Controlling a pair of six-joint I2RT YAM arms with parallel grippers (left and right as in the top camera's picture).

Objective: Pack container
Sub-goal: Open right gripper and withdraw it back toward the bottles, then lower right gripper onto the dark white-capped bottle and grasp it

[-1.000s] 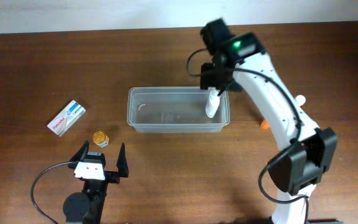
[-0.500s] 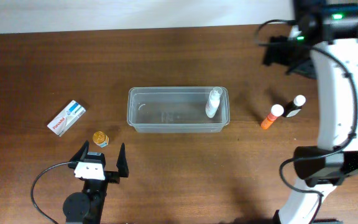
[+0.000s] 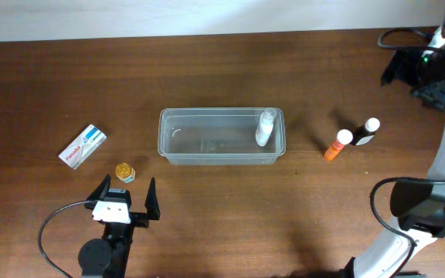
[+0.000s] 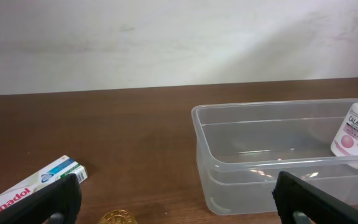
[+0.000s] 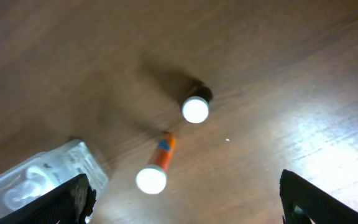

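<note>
The container (image 3: pixel 215 158) sits in the middle of the table (image 3: pixel 52 77), a white bottle (image 3: pixel 264 127) in its right end. Left fingers (image 3: pixel 151 194) and right fingers (image 5: pixel 73 198) both gape wide, empty. An orange bottle (image 3: pixel 336 144) and a dark bottle (image 3: pixel 366 132) sit to the container's right.

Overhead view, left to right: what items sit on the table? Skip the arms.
Panadol box → amber jar → container, white bottle inside at its right end → orange bottle → dark bottle
</note>
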